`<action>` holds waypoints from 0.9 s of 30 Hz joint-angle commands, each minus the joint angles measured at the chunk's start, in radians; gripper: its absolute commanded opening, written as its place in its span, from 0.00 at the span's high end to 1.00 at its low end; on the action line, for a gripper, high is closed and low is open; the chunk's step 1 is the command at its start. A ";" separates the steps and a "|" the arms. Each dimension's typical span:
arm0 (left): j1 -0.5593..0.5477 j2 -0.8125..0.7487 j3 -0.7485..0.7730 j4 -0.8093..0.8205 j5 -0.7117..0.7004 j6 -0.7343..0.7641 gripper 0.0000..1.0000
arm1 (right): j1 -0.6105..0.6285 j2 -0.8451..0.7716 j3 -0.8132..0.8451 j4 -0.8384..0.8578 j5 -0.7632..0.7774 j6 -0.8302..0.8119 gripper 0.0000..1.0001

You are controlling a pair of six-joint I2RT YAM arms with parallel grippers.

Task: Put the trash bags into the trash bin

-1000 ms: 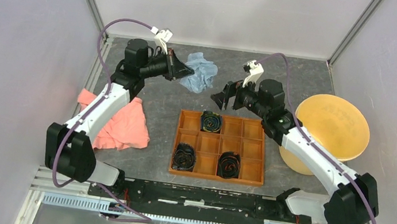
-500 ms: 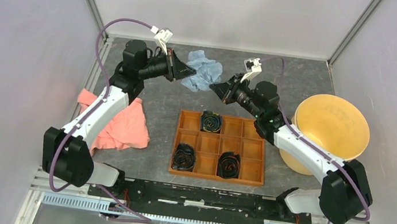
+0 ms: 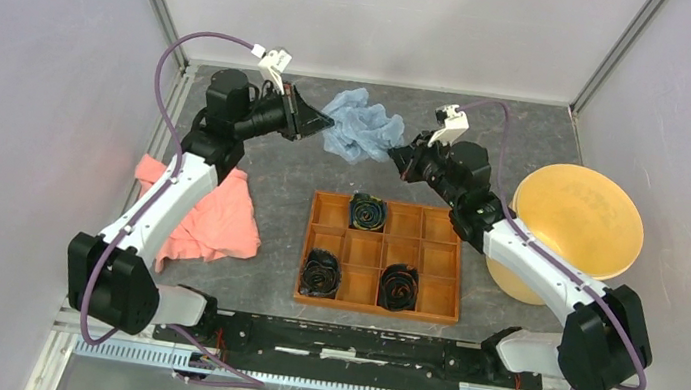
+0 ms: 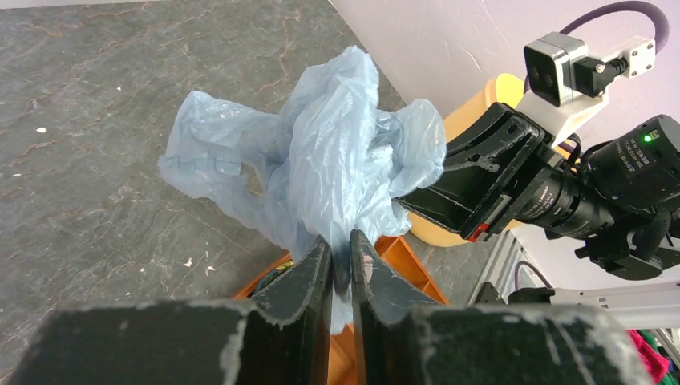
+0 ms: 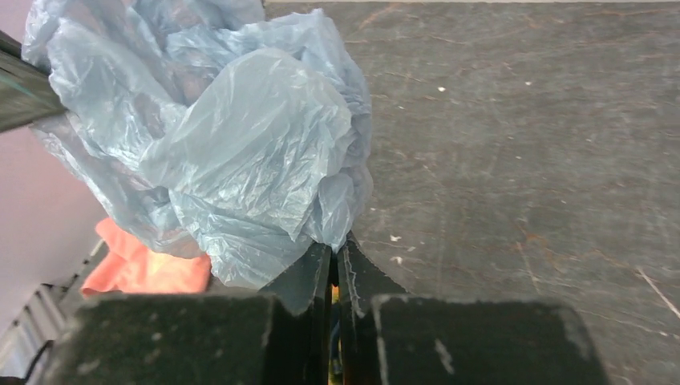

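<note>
behind the tray (image 3: pixel 375 309), the right end effector (image 5: pixel 333 253) pinches the trash bag (image 5: pixel 240 144).

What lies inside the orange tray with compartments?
Three dark rolls: one in the far row, two in the near row. The other visible compartments hold nothing. The right arm covers the far right corner of the tray, so that part is unseen.

Thin crinkled glossy film — trash bag (image 5: pixel 240 144); matt scuffed table (image 5: pixel 521 120).
</note>
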 commanded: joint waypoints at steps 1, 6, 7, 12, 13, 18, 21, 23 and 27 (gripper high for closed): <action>0.008 -0.025 0.028 -0.003 -0.039 0.041 0.80 | -0.010 -0.031 0.020 -0.067 0.056 -0.088 0.91; 0.011 -0.032 0.016 -0.006 -0.075 0.052 0.88 | -0.023 -0.042 0.000 -0.069 0.070 -0.090 0.87; 0.011 -0.033 0.015 -0.009 -0.089 0.055 0.91 | -0.026 -0.040 0.000 -0.070 0.071 -0.091 0.90; 0.011 -0.003 0.022 -0.056 -0.144 0.061 0.66 | -0.032 -0.027 -0.003 0.017 -0.067 -0.150 1.00; 0.011 0.013 0.028 -0.061 -0.123 0.054 0.57 | -0.031 -0.020 0.003 0.041 -0.139 -0.188 1.00; 0.025 0.061 0.057 -0.079 -0.064 0.036 0.16 | -0.032 0.016 0.069 -0.025 -0.333 -0.367 1.00; 0.035 0.039 0.043 -0.068 -0.085 0.036 0.01 | -0.029 0.017 0.070 -0.047 -0.403 -0.432 1.00; 0.035 0.033 0.040 -0.066 -0.080 0.048 0.00 | -0.020 0.027 0.079 -0.059 -0.444 -0.466 1.00; 0.030 0.064 0.039 -0.057 -0.049 0.038 0.01 | -0.005 0.028 0.080 -0.056 -0.418 -0.474 0.99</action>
